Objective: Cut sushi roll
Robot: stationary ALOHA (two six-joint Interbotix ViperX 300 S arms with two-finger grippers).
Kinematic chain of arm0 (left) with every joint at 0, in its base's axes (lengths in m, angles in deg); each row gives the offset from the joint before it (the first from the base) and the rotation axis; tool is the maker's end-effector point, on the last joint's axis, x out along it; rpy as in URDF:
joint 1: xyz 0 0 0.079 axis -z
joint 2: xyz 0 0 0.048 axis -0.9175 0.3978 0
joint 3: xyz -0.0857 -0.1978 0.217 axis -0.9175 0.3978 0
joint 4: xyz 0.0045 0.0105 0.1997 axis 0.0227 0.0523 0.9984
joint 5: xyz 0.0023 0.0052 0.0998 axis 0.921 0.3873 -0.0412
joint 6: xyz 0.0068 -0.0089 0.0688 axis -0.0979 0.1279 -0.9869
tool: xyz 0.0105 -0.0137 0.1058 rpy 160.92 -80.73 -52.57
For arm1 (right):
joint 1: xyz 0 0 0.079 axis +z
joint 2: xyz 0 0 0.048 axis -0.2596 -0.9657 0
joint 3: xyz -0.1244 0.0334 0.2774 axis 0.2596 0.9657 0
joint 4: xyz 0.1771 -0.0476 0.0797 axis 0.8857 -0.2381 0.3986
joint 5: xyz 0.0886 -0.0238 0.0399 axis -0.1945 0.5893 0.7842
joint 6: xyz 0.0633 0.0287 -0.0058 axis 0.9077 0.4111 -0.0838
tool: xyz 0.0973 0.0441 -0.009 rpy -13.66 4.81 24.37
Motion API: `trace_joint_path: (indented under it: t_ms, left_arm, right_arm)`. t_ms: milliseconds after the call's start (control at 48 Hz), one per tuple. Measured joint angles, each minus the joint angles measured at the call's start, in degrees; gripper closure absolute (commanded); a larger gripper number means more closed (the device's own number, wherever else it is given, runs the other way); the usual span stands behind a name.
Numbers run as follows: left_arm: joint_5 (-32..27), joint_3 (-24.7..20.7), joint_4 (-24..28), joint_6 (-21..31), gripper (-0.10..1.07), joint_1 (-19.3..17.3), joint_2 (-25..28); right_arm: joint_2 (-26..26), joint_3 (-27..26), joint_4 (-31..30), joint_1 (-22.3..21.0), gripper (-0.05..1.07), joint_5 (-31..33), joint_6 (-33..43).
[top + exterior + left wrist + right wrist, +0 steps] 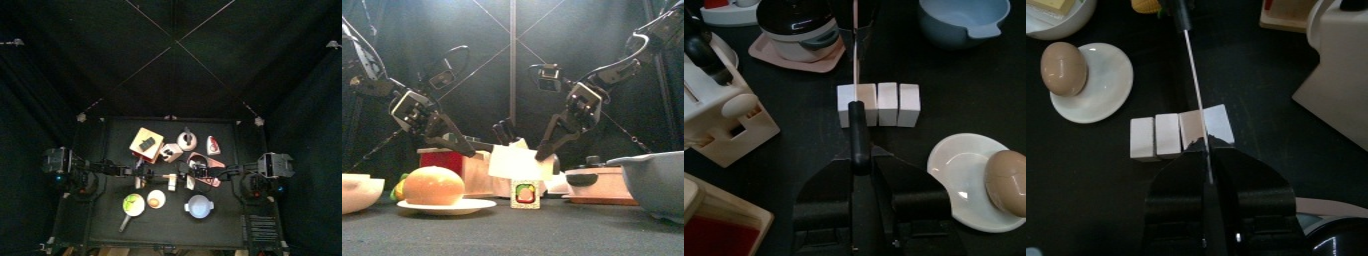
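Observation:
The sushi roll (pixel 889 103) is a white bar on the black table, split into several slices (pixel 1157 137). My left gripper (pixel 855 160) is shut on the black handle of a knife (pixel 855 135). Its thin blade (pixel 1189 65) runs across the roll in line with the gap beside the end slice (pixel 1211 122). From the opposite side, my right gripper (pixel 1207 150) is shut, its tips on that end slice, which sits skewed from the others. In the front view both arms lean in over the white roll (pixel 508 160).
A pale knife block (pixel 718 115) stands beside the roll. A white plate (pixel 958 175) with a brown egg (pixel 1005 175) and a blue bowl (pixel 965 18) lie on its other side. Beyond it a white pot with a dark lid (pixel 802 30) sits on a mat. The roll's patterned end faces the front.

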Motion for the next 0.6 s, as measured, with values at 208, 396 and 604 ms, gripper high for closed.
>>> trace_joint_path:
  t_ms: [208, 396, 604]
  left_arm:
    - [-0.18, 0.09, 0.0, 0.0, 0.55, -0.09, 0.53]
    - [-0.62, 0.0, 0.0, -0.09, 0.55, 0.0, 0.7]
    - [-1.32, -0.09, 0.0, -0.09, 0.55, -0.09, 0.79]
  right_arm:
    - [-0.53, -0.35, 0.0, -0.18, 0.59, 0.0, -0.09]
    - [-1.49, -0.35, 0.0, -0.26, 0.59, 0.0, -0.09]
    - [-1.49, -0.44, 0.0, -0.53, 0.59, 0.0, -0.09]
